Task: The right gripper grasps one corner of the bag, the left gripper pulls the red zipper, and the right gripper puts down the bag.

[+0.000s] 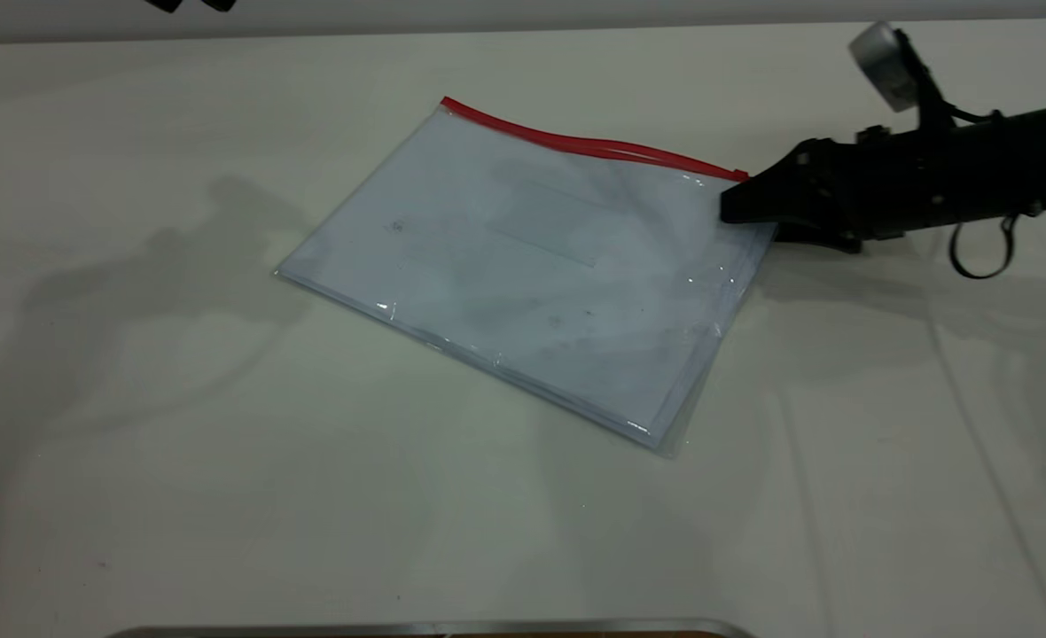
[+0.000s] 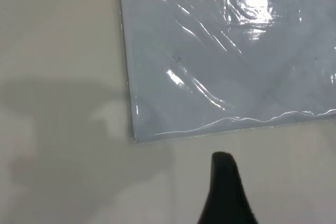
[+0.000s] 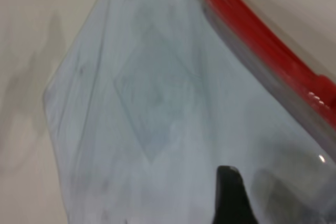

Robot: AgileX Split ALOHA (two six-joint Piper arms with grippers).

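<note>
The bag (image 1: 523, 266), a clear pouch with white papers inside, lies flat on the white table. The red zipper (image 1: 576, 142) runs along its far edge and also shows in the right wrist view (image 3: 262, 40). My right gripper (image 1: 729, 208) reaches in from the right and is closing on the corner of the bag (image 1: 709, 188) where the red strip ends. One finger (image 3: 228, 192) lies on top of the plastic; the other shows dimly through it. My left gripper (image 1: 191, 3) hangs open at the top left edge, away from the bag. One of its fingers (image 2: 224, 182) points at a plain corner (image 2: 137, 135).
The table (image 1: 133, 443) is bare around the bag on the left and in front. A metal edge (image 1: 434, 629) runs along the bottom of the exterior view. The right arm's cable loop (image 1: 979, 257) hangs behind its gripper.
</note>
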